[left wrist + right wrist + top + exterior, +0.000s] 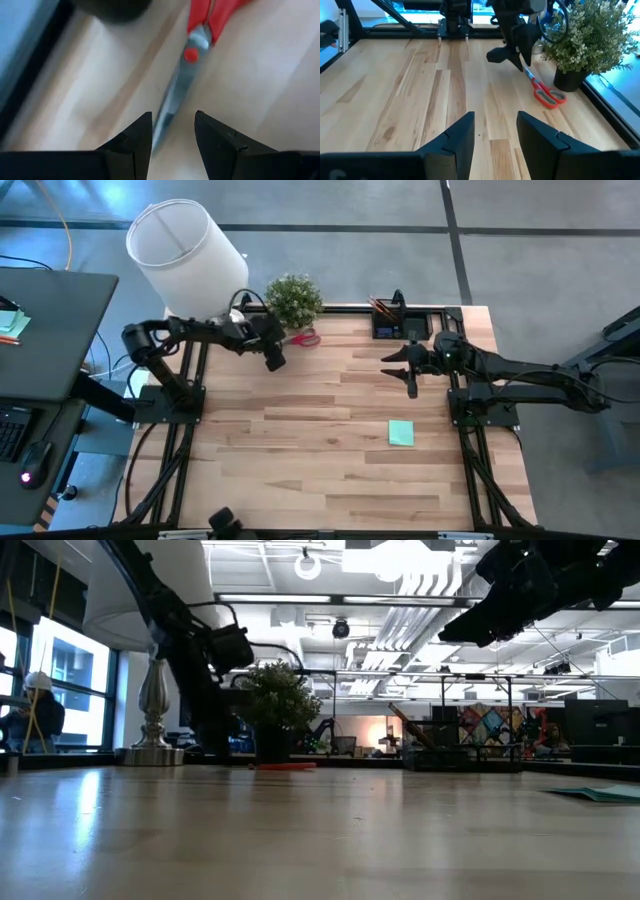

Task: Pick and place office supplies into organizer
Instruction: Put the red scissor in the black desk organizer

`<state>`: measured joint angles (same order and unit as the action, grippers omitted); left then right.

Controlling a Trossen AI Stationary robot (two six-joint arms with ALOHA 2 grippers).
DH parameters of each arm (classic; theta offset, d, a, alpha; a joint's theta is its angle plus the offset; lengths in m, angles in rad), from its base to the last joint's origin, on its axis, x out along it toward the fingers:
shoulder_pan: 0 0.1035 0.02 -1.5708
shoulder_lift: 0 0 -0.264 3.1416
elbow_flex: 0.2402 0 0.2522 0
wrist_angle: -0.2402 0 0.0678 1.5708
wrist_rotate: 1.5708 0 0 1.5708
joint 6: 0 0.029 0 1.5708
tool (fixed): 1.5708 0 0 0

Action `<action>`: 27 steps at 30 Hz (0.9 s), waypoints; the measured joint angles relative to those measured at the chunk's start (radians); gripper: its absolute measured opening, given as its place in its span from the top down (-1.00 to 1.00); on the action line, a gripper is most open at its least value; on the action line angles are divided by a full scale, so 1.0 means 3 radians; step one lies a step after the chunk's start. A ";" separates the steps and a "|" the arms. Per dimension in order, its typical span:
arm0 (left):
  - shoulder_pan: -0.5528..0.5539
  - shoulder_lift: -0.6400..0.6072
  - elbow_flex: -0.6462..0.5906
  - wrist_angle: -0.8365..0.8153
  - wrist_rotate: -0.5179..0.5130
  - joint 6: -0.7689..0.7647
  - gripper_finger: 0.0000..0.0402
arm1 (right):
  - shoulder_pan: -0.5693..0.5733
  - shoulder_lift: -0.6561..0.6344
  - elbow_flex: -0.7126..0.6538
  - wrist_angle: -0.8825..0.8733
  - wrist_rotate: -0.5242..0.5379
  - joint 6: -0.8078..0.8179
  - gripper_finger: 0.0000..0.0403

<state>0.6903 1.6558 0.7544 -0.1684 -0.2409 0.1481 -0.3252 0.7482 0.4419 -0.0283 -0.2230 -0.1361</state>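
Where left end effector [170,137] straddles scissors [192,55], blade tip hidden, handles cropped

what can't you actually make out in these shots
- Organizer contents: too small in the high view.
- Scissors: handles cut off by the left wrist view's edge, blade tip blurred.
- Sticky-note pad: only a thin edge-on sliver in the low view.
- Left gripper contact with the blade: unclear.

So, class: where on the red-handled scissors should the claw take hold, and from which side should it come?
Grip the closed steel blades near the pivot, coming straight down from above. The scissors lie flat on the table beside the potted plant, so only the blades' narrow width fits between the fingers. The left claw, open, already straddles the blade tip.
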 joint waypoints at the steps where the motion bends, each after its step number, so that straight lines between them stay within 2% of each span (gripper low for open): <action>1: -0.0047 0.0016 0.0000 0.0063 -0.0107 -0.0014 0.33 | 0.0000 -0.0001 0.0000 0.0001 0.0001 -0.0004 0.31; 3: -0.0087 0.0036 0.0000 0.0132 -0.0142 -0.0088 0.33 | 0.0000 -0.0004 0.0000 0.0006 0.0004 -0.0008 0.31; 8: -0.0009 0.0041 0.0000 0.0222 0.0174 -0.0137 0.33 | 0.0000 -0.0004 0.0000 -0.0006 0.0001 -0.0010 0.31; 15: 0.0033 0.0042 0.0000 0.0261 -0.0130 -0.0135 0.33 | 0.0000 -0.0004 0.0000 -0.0115 -0.0004 -0.0011 0.31; 21: 0.0032 0.0095 0.0001 0.0510 0.0236 -0.0188 0.33 | 0.0000 -0.0004 0.0000 -0.0119 -0.0008 -0.0011 0.31; 27: 0.0025 0.0293 0.0001 0.0704 0.0094 -0.0400 0.33 | 0.0000 -0.0004 0.0000 -0.0161 -0.0075 -0.0008 0.31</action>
<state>0.6979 1.7437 0.7546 0.0429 -0.2128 0.0280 -0.3252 0.7471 0.4419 -0.0765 -0.2454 -0.1385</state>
